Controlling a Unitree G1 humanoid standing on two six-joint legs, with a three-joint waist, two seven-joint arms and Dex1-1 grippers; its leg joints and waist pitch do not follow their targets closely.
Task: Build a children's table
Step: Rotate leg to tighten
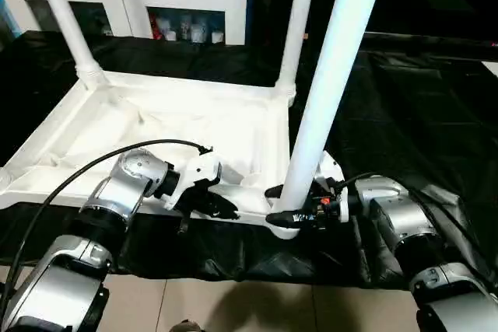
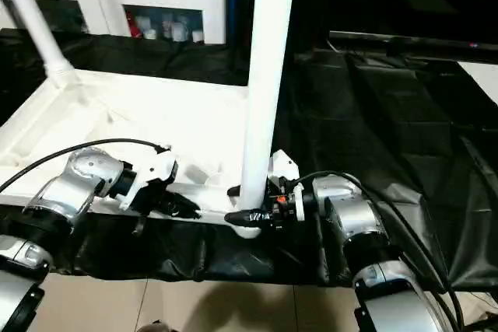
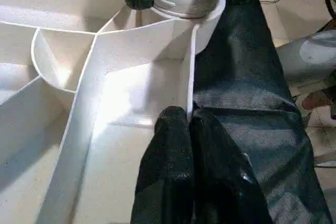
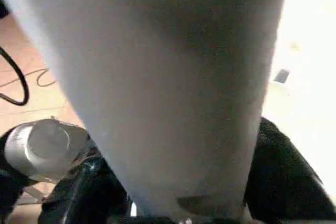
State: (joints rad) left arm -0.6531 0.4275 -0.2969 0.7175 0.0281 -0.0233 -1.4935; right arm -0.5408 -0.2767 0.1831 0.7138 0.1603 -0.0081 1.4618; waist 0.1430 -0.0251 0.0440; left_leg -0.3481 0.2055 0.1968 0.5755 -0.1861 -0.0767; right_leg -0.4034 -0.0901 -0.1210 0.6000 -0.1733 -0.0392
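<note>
Left gripper [image 1: 222, 206] jaws pinched together on the near rim of the upturned white plastic ribbed tabletop [image 1: 156, 126], centre-left, right gripper [image 1: 289, 206] jaws clamped around the base of a white tapered tube leg [image 1: 331, 75] upright in the near-right corner socket.

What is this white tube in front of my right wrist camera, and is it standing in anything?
Observer: It's a table leg, upright in the near right corner socket of the upside-down tabletop.
Operator: Is the right gripper holding it?
Observer: Yes, the right gripper has one finger on either side of the leg's base.
Operator: Are any other legs in?
Observer: Two, the far left leg and the far right leg, each standing in a far corner.
Operator: And the left gripper?
Observer: The left gripper is pinched shut on the tabletop's thin near rim, beside the held leg.
</note>
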